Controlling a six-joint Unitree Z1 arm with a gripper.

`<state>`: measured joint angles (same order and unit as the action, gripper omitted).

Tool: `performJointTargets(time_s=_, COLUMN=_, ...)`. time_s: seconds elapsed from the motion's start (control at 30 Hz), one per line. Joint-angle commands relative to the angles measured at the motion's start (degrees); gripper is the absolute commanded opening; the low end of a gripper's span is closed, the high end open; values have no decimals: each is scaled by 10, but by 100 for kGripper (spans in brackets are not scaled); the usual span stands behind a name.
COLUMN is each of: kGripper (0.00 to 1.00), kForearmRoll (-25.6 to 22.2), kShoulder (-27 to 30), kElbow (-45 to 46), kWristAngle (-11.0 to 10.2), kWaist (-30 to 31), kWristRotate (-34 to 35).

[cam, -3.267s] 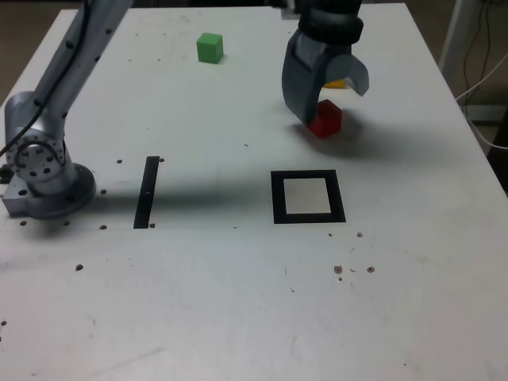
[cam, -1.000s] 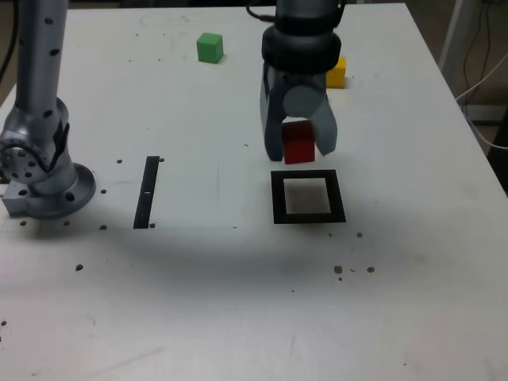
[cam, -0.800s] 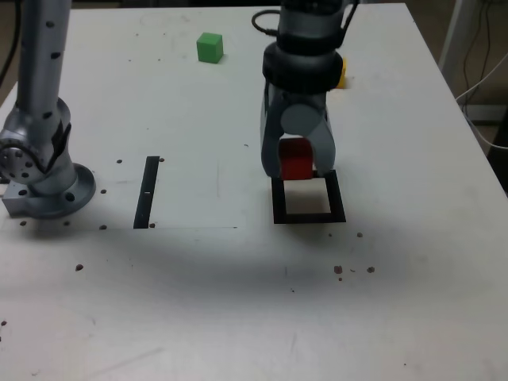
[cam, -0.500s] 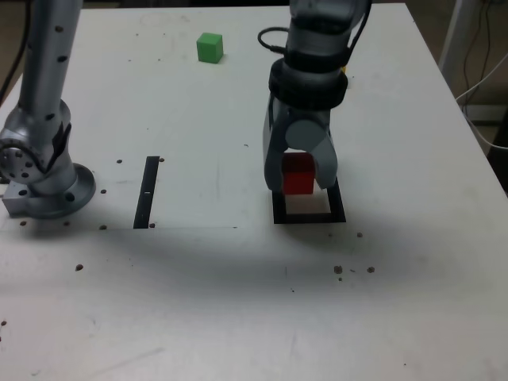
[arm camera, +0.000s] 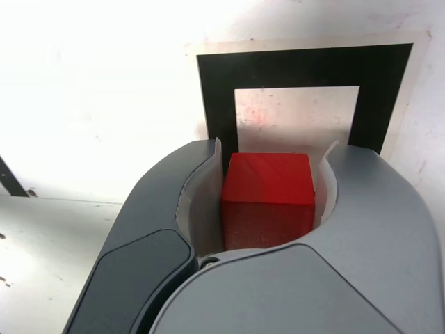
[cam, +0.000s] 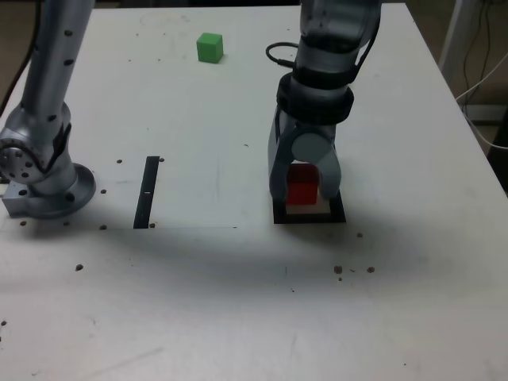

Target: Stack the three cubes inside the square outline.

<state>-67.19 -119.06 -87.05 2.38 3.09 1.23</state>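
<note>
My gripper (cam: 302, 193) is shut on the red cube (cam: 302, 189), which sits low over the square outline (cam: 337, 214). In the wrist view the red cube (arm camera: 268, 198) is clamped between the two grey fingers (arm camera: 198, 202), with the square outline (arm camera: 299, 66) and its white centre right below. The green cube (cam: 209, 47) rests on the table at the far side, toward the exterior view's left. The yellow cube is hidden behind the arm.
The arm's base (cam: 40, 178) stands at the exterior view's left edge. A narrow black strip (cam: 147, 191) lies between the base and the outline. Small dark specks dot the white table (cam: 238, 302).
The gripper has carried the red cube from the table just beyond the outline toward the camera, to low over the outline's centre.
</note>
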Motion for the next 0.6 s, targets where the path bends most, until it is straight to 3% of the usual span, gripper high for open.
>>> performJointTargets(time_s=0.0, kGripper=21, kForearmRoll=4, kShoulder=-2, kElbow=-2, kWristAngle=-1, kWaist=1, kWristRotate=-2)
performJointTargets(time_s=0.33, kGripper=49, kForearmRoll=4, kShoulder=-8, kElbow=3, kWristAngle=-4, kWaist=0, kWristRotate=-3)
performJointTargets(time_s=0.57, kGripper=53, kForearmRoll=8, kShoulder=-11, kElbow=11, kWristAngle=-5, kWaist=-8, kWristRotate=-13)
